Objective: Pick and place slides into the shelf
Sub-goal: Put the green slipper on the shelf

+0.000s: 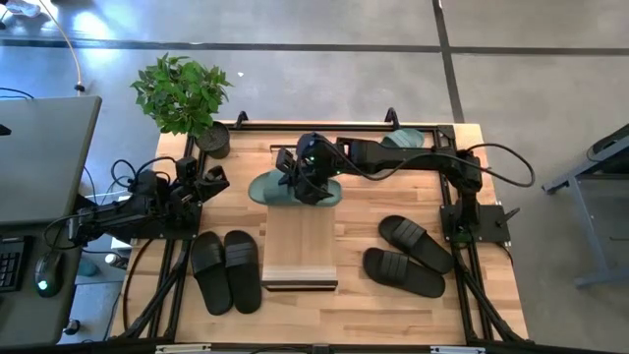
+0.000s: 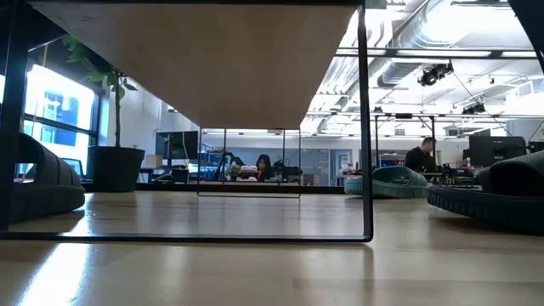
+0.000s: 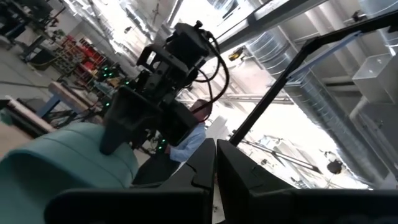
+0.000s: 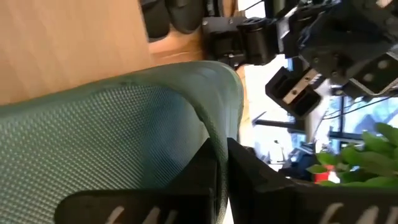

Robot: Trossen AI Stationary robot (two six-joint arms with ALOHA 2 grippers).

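Ribbed sage-green rubber slide [image 1: 267, 189]

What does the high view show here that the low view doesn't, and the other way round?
Only the high view shows both arms: the right end effector shut on a green slide at the shelf's far end, the left end effector shut and empty by the left edge.

Only the low view shows the space under the shelf and people in the room behind.

Both show the potted plant, the black slides and the second green slide.
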